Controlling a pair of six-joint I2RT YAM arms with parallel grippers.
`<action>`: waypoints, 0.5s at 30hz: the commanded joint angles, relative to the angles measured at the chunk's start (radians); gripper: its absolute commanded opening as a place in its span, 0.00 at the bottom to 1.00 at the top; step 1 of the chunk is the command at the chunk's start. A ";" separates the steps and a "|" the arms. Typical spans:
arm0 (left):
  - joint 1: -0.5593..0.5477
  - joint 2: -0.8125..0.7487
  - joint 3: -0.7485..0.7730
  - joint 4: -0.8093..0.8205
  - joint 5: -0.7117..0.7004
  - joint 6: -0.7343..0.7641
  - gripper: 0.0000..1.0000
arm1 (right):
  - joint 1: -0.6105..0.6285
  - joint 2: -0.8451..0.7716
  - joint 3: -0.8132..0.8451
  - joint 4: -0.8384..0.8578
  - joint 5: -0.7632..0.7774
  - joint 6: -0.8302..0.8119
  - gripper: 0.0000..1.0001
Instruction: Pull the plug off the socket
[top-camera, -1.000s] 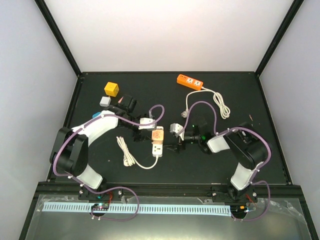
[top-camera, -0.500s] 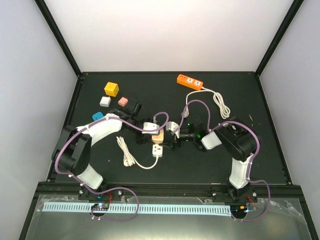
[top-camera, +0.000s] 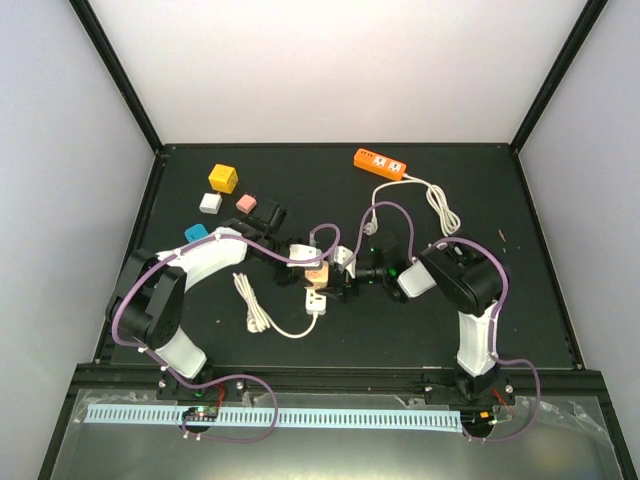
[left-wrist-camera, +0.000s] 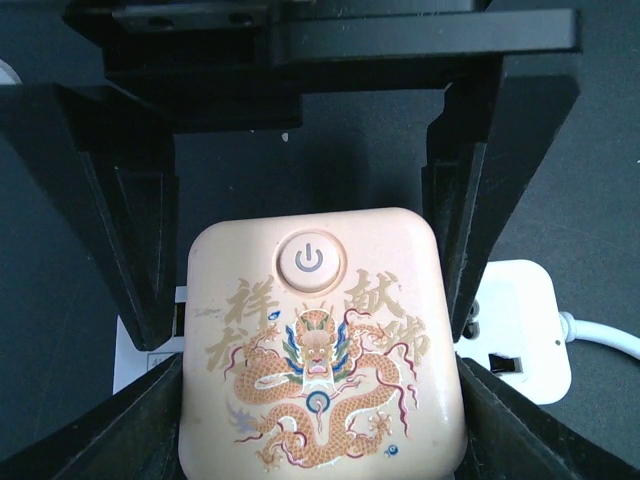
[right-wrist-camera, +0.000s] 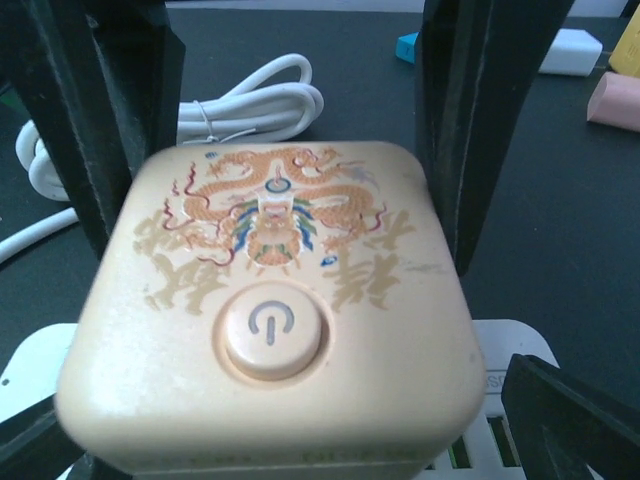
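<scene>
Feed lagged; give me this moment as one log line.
phase: pre-pull | plug: seated on white socket | left claw: astride plug, contact unclear | right claw: open, astride plug from opposite end

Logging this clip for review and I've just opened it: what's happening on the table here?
The two pincers face each other across a cream dragon-print plug seated in a white socket. The left pincer straddles the plug, its fingers close against the sides; whether it has clamped yet is unclear. The right pincer sits opposite with its jaws wide open. The plug is not yet pulled off.
</scene>
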 joint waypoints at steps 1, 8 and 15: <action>-0.014 0.023 0.002 0.009 -0.008 -0.016 0.64 | 0.006 0.020 0.027 -0.016 -0.003 -0.049 0.97; -0.015 0.004 -0.010 0.018 -0.004 -0.034 0.49 | 0.011 0.028 0.041 -0.047 0.020 -0.060 0.96; -0.005 -0.018 0.001 -0.007 0.024 -0.045 0.30 | 0.015 0.038 0.066 -0.108 0.027 -0.086 0.91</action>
